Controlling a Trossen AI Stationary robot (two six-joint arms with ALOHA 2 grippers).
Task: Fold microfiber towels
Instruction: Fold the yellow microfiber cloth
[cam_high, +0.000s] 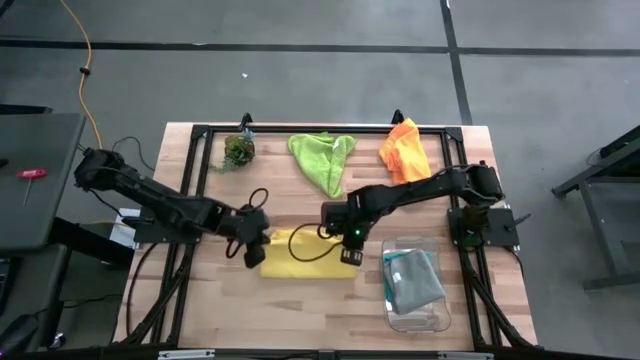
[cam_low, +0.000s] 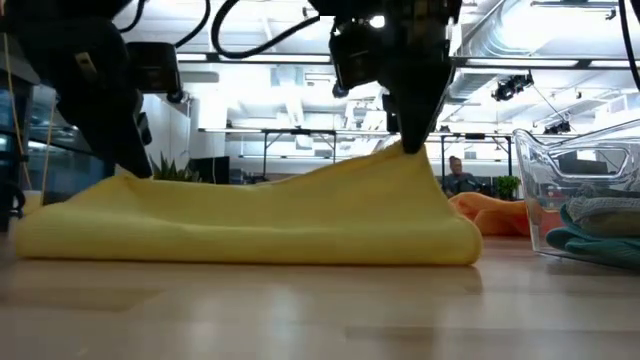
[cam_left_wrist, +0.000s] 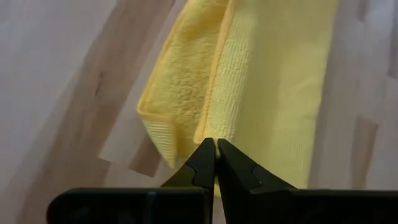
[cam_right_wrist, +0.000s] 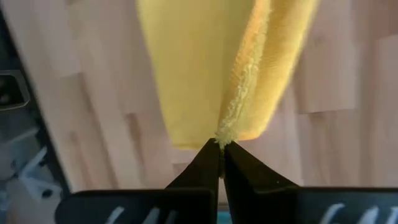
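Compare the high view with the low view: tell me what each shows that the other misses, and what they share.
Only the high view shows the lime green towel, plus both whole arms. Only the low view shows the room behind, with a seated person, and the yellow towel's lifted edge. Both show the yellow towel, folded and pinched by the left gripper and right gripper, the orange towel, and the clear bin.

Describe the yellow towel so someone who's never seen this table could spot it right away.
On the wooden table, look near the middle, left of the clear plastic bin. The folded yellow microfiber towel lies there, pinched at either end by the left gripper and right gripper. Unlike the crumpled lime green towel and orange towel at the back, it's folded.
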